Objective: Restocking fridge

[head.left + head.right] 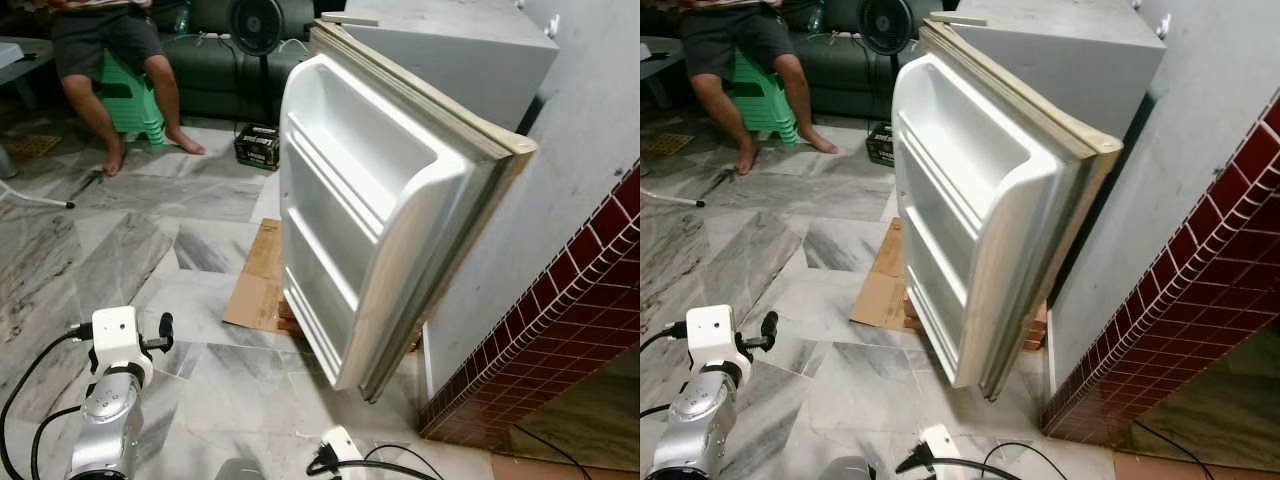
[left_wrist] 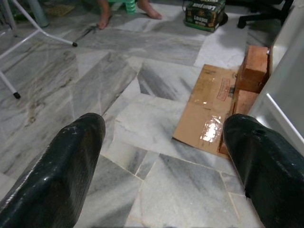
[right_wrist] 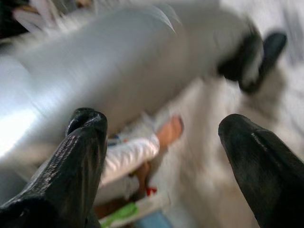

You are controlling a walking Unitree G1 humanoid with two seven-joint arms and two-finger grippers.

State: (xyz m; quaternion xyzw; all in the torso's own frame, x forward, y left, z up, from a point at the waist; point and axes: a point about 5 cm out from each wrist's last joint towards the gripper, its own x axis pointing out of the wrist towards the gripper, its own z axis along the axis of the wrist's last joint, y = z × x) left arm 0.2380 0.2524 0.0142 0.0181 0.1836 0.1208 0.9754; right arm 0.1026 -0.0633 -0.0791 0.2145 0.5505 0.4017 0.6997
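From the left eye view, the fridge door (image 1: 375,215) hangs swung wide open, its white inner shelves bare, which suits a restocking job: the racks are exposed and waiting for goods. The fridge body (image 1: 470,55) stands behind it against the grey wall. A flattened cardboard sheet (image 1: 258,285) lies on the marble floor (image 1: 150,250) under the door's lower edge, probably to protect the tiles. A person (image 1: 110,60) sits on a green stool (image 1: 130,95) at the far side of the floor, near a small dark box (image 1: 258,146). The left arm (image 1: 110,390) hangs low at the near edge of the floor.

In the left wrist view, the left claw (image 2: 164,161) is spread wide and holds nothing; between its fingers (image 2: 71,161) lie bare floor, the cardboard and two bricks (image 2: 249,78) propping the fridge.

In the right wrist view, heavily blurred, the right claw (image 3: 161,161) is also wide apart and empty, facing a silver arm-like shape (image 3: 118,61).
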